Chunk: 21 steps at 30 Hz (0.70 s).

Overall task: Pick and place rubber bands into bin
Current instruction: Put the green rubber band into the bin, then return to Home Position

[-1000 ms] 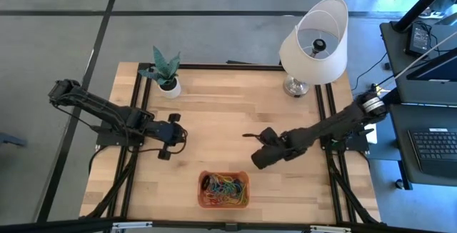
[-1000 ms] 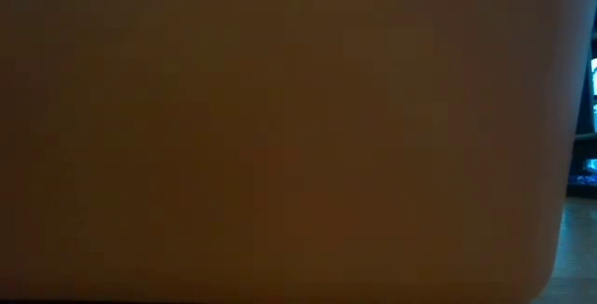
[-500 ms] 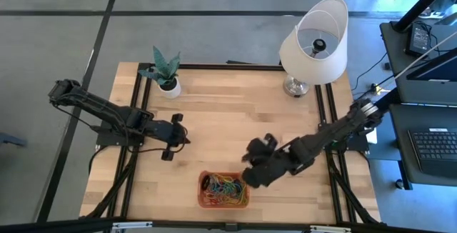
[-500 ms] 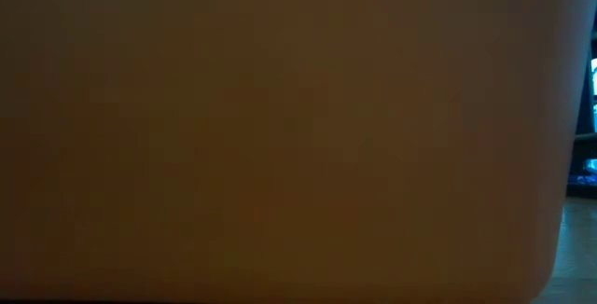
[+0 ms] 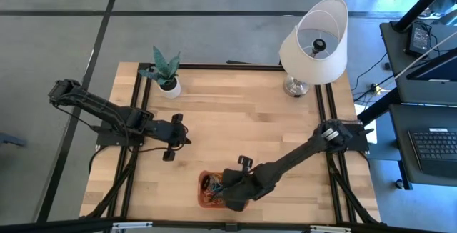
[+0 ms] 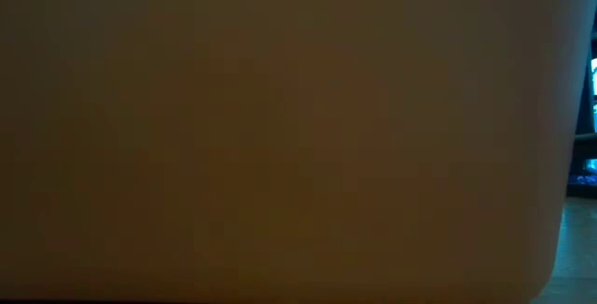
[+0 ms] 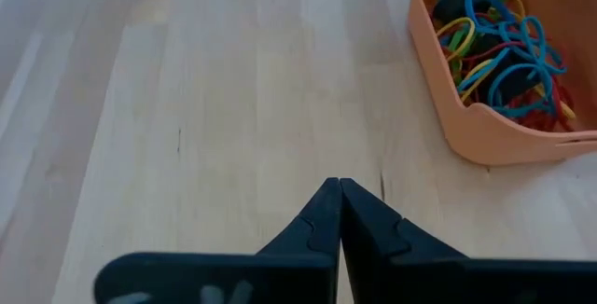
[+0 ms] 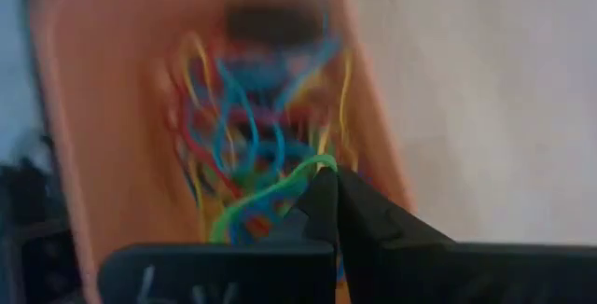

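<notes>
The right gripper (image 8: 328, 185) has its jaws pressed together on a thin green rubber band (image 8: 266, 192), which loops out from the tips in the right wrist view. That view is smeared, so whether more than 1 band is pinched is hard to say. In the high view this gripper (image 5: 232, 190) now sits over the right half of the bin (image 5: 206, 199); 1 second ago it was out over bare wood to the right, and half a second ago it was just short of the bin's corner. By my reading, the carry is nearly done and the next step is to release the band over the pile.

The left gripper (image 7: 338, 213) waits above the table's left side, jaws pressed together and holding nothing, its arm having shifted only slightly over the last second.

The bin is a shallow orange plastic tray with rounded corners and smooth walls, near the front edge of the table (image 5: 214, 126). Inside lies a tangled heap of rubber bands (image 7: 494, 48): thin, limp loops in blue, yellow, red, green and black, some twisted over each other. No loose bands show on the pale wooden planks, so this may be 1 of the last.

At the back of the table stand a small plant in a white pot (image 5: 168, 74) and a lamp with a white shade (image 5: 314, 36). The low view is filled by the bin's wall (image 6: 280, 136), seen as a dim orange-brown surface.
</notes>
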Motion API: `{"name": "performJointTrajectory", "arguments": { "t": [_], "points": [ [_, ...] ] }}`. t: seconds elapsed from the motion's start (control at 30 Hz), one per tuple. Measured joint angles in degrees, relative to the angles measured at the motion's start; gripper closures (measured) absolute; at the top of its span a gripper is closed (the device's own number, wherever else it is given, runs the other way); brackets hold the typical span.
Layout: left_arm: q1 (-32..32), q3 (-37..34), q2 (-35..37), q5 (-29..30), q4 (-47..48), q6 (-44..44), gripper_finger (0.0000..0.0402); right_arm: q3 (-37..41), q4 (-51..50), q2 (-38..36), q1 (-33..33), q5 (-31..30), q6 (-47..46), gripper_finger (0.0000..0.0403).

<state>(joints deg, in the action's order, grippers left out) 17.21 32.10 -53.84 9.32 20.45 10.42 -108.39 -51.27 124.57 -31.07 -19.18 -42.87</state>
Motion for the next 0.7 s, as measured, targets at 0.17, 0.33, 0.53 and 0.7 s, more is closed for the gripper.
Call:
{"name": "performJointTrajectory", "arguments": {
  "t": [0.17, 0.33, 0.53, 0.7],
  "points": [
    [0.0, 0.0, 0.0, 0.0, 0.1, 0.9, 0.0400, 0.0, -3.6, 2.3, 0.0, 4.8, -1.9, 0.0379],
    [0.0, 0.0, 0.0, 0.0, 0.1, -0.2, 0.0398, -0.1, -2.9, 1.3, -0.3, 4.8, -2.0, 0.0338],
    [0.0, 0.0, 0.0, 0.0, -0.1, -0.5, 0.0400, -0.2, -3.7, -0.2, -0.3, 5.8, -1.8, 0.0279],
    [-0.1, 0.0, 0.0, 0.0, -2.7, 2.3, 0.0397, -0.2, -9.7, -3.4, -0.3, 6.4, 1.5, 0.0253]
  ]
}}
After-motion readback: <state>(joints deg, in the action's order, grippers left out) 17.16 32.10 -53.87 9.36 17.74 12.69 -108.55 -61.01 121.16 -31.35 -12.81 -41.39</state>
